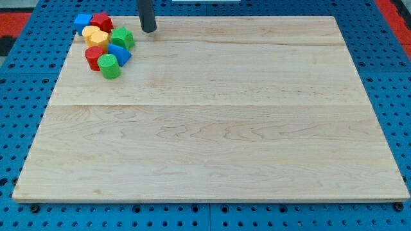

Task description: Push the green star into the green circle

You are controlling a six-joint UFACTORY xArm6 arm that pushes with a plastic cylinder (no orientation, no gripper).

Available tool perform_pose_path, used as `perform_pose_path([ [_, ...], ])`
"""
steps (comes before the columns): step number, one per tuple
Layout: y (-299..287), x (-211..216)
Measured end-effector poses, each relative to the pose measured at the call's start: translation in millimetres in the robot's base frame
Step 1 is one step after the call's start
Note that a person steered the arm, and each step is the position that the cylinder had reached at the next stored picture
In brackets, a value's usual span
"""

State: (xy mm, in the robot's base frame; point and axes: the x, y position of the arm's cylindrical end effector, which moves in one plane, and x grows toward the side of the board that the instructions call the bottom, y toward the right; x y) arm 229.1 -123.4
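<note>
The green star (122,38) sits in a tight cluster of blocks at the view's top left of the wooden board (212,128). The green circle (109,66) is at the cluster's bottom edge, down and left of the star, with a blue block (119,52) between them. My tip (148,29) is just to the right of the green star and slightly above it, a small gap apart.
The cluster also holds a blue block (82,22) at the far top left, a red block (101,22), two yellow blocks (95,36) and a red circle (94,58). The board lies on a blue pegboard (19,96).
</note>
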Motion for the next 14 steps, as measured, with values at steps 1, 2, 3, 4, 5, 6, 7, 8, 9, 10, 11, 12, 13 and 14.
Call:
perform_pose_path([
  [1,2.4,0.0],
  [2,1.5,0.7],
  [3,11.1,0.7],
  [4,15.6,0.7],
  [5,16.6,0.7],
  [6,16.6,-24.3],
  [7,-0.4,-32.7],
  [8,-37.6,-37.4],
  [9,-45.0,-37.6],
  [10,-51.6,-37.9],
  [11,-62.2,-36.7],
  [12,-59.8,-2.1],
  [13,-43.6,24.5],
  [14,-6.2,37.1],
])
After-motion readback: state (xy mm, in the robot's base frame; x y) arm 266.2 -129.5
